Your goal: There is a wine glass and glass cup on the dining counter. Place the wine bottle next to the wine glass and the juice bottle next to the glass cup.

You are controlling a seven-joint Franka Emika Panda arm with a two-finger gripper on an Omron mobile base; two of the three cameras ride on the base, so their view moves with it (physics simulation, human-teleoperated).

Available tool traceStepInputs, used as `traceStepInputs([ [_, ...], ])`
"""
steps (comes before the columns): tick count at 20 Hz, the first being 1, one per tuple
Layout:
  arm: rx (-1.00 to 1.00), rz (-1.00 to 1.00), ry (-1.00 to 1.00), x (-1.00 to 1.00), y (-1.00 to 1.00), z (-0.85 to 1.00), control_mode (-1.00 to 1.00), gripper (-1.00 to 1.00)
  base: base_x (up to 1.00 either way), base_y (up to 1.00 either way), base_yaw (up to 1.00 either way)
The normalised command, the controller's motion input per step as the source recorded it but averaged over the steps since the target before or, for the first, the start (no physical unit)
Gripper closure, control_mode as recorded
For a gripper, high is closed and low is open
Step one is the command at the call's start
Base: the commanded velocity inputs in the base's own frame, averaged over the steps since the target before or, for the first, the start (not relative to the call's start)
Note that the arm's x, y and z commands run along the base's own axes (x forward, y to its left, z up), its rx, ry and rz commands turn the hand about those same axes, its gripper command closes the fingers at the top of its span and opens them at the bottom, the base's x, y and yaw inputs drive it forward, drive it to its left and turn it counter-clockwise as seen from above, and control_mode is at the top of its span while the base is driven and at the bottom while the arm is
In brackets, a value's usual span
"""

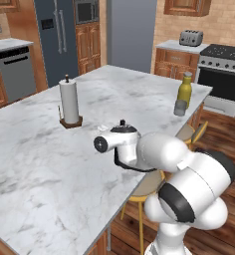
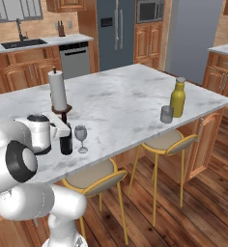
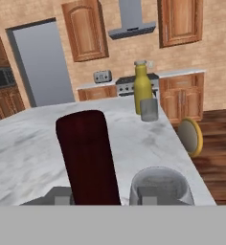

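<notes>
On the dining counter [image 2: 121, 103], the dark wine bottle [image 2: 65, 143] stands upright at the near edge, close to the left of the clear stemmed wine glass [image 2: 80, 137]. My gripper [image 2: 63, 128] is shut on the wine bottle's upper body. In the hand view the bottle's dark red top [image 3: 88, 158] rises between my fingertips [image 3: 62, 195], and the wine glass bowl [image 3: 160, 187] sits just to its right. Far along the counter, the yellow juice bottle [image 2: 178, 98] stands beside the grey glass cup [image 2: 167, 114]; they also appear as the juice bottle [image 1: 185, 89] and the glass cup [image 1: 180, 107].
A paper towel roll on a wooden holder [image 2: 58, 91] stands just behind the wine bottle. Yellow-legged stools [image 2: 94, 179] sit under the counter's near edge. A stove [image 1: 221, 74] and a toaster [image 1: 191, 37] are beyond the counter.
</notes>
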Motion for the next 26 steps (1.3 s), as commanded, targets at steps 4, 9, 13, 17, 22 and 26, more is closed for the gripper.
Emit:
traceStepInputs([
  [4,0.01,0.00,0.00,-0.17,0.02,-0.51,-1.00,1.00,0.00,0.00,0.00],
  [9,0.03,0.00,0.00,0.03,0.00,-0.45,-1.00,1.00,0.00,0.00,0.00],
  [13,0.03,0.00,0.00,0.00,0.01,-0.44,-1.00,1.00,0.00,0.00,0.00],
  [17,0.01,0.00,0.00,-0.14,0.07,-0.50,-1.00,1.00,0.00,0.00,0.00],
  [22,0.01,0.00,0.00,-0.23,0.05,-0.48,-1.00,1.00,0.00,0.00,0.00],
  [26,0.04,0.00,0.00,-0.10,0.00,-0.40,-1.00,1.00,0.00,0.00,0.00],
])
